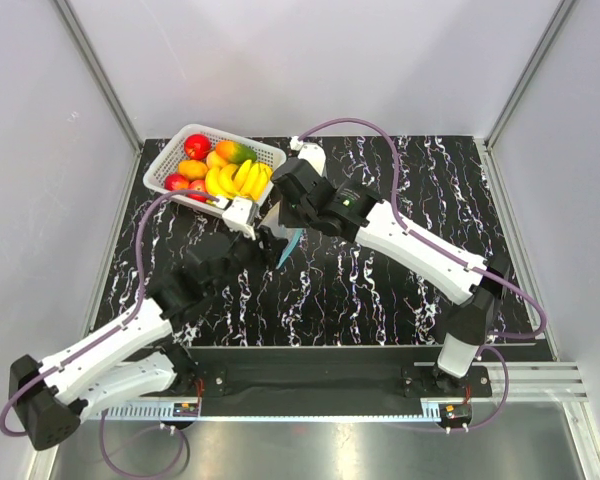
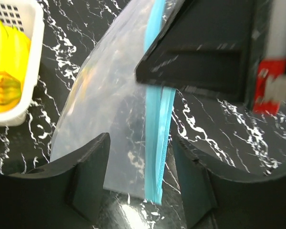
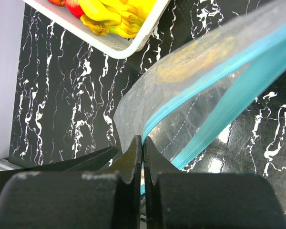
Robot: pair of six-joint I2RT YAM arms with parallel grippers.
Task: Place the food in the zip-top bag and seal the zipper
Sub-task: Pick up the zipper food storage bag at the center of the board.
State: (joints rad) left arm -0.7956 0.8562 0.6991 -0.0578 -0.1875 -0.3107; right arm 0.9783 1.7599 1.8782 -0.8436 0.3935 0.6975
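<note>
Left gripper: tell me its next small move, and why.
Probably close the left gripper on the blue strip. Its fingers stand apart on either side of that strip, while the right gripper, shut, holds the bag by the same edge. With both gripping, the mouth could be pulled open.

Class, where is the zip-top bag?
Top view: the zip-top bag hangs near the basket, zipper pinched by the right gripper, between the left gripper's fingers.
</note>
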